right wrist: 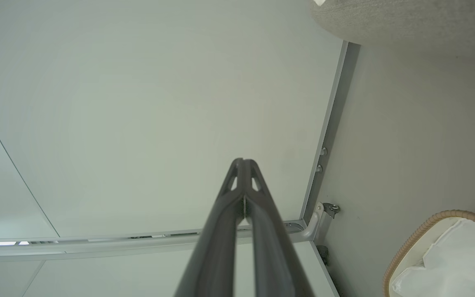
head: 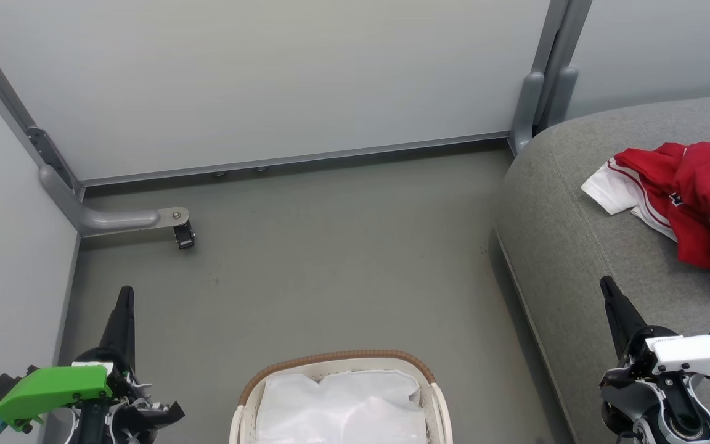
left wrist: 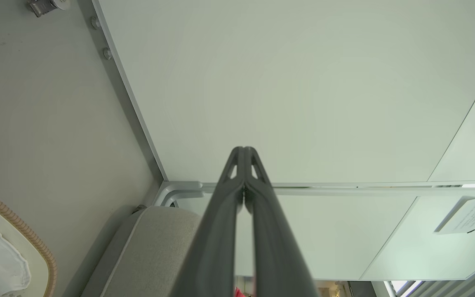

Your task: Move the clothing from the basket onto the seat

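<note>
Grey floor point(head: 330, 259) is seen behind the left tool point(head: 124, 299), lower left, and the grey seat behind the right tool point(head: 607, 290), lower right, both pressed shut and empty. Between them the basket point(head: 336, 359) is seen; the clothing point(head: 700, 185) is heaped on the seat point(head: 577, 234), upper right.

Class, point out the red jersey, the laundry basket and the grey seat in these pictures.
red jersey point(head: 700, 182): head view, red body fabric.
laundry basket point(head: 336, 356): head view, tan woven rim.
grey seat point(head: 577, 259): head view, bare cushion top.
</note>
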